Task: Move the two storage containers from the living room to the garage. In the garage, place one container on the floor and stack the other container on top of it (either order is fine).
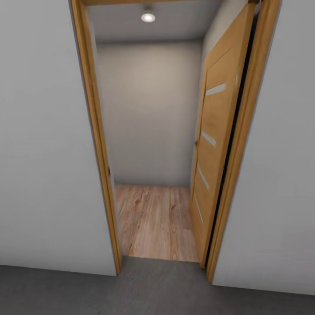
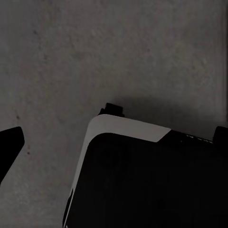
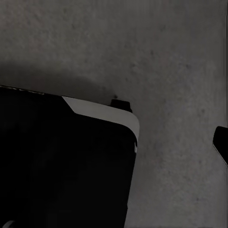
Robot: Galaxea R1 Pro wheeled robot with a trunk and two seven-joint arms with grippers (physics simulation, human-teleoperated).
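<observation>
Grey concrete floor (image 1: 148,288) underfoot; open door (image 1: 218,144) ahead shows wood planks (image 1: 155,223). Both wrist views: floor, robot base (image 2: 142,180). Gripper states: cannot tell.

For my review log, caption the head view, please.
Open wooden door in a doorway, grey concrete floor in front, wood plank floor beyond.

Door frame (image 1: 94,131) top cut by head view's edge, room beyond mostly hidden behind walls (image 1: 39,131); robot base (image 2: 142,180) cropped in both wrist views
</observation>
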